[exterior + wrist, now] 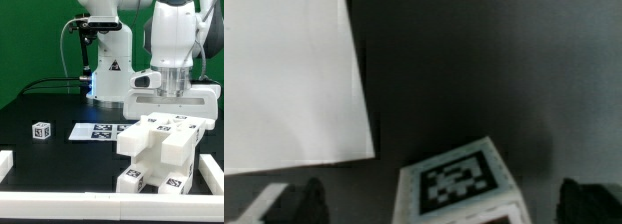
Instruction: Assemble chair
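Though ungrasped, chair part beneath hand.

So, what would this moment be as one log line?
tool: open | below tool: tagged chair part | held: nothing | small tagged block: lying apart

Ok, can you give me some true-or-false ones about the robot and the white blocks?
1. The robot's hand is right behind the stacked matte white blocky chair pieces. True.
2. The hand's fingers are squeezed shut on a block. False: in the wrist view they stand apart, with dark gaps on either side of the tagged white block between them.
3. A small white cube with a black-and-white tag sits by itself on the black table, towards the exterior view's left. True.
4. That small cube lies on top of the flat white marker board. False: it sits on the table beside the board, apart from it.
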Tool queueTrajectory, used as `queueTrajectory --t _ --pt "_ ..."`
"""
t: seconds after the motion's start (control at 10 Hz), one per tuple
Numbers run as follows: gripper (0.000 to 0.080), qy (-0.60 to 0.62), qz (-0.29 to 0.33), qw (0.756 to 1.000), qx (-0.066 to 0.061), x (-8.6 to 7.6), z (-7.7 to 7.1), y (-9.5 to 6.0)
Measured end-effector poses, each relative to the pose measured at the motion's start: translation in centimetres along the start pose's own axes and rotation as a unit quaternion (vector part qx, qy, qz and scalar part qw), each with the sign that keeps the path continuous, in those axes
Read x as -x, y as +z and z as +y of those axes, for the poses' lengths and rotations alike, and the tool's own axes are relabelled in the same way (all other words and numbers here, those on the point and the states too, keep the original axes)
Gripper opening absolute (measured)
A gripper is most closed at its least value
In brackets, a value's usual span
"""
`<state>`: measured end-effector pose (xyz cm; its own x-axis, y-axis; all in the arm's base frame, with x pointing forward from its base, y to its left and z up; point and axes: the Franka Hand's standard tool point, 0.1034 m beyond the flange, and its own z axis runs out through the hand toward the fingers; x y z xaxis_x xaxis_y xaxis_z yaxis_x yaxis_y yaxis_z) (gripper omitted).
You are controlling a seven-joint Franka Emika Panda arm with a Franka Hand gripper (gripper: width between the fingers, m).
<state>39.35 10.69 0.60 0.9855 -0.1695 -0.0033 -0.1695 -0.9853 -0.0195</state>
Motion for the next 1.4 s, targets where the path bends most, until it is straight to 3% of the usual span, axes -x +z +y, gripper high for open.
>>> queueTrajectory --t 0.2,0.4,0.6,0.9,1.1,1.2,1.4 --pt "0.064 0.0 0.0 1.0 0.0 0.0 0.1 0.0" --pt "0.0293 0.0 0.0 1.0 0.0 0.0 0.1 0.0" --pt "0.0274 -0.005 -0.002 1.0 0.0 0.0 0.2 -0.1" --pt "0.0274 -0.043 -0.014 0.998 -0.033 -0.5 5.8 -6.3" --pt "0.0274 -0.043 -0.015 0.998 -0.052 -1.8 10.8 -8.8" --pt "0.0274 -0.044 -0.011 0.998 -0.049 -2.9 13.6 -9.1" --pt "0.0275 -0.085 0.03 0.995 -0.031 -5.5 15.2 -10.5"
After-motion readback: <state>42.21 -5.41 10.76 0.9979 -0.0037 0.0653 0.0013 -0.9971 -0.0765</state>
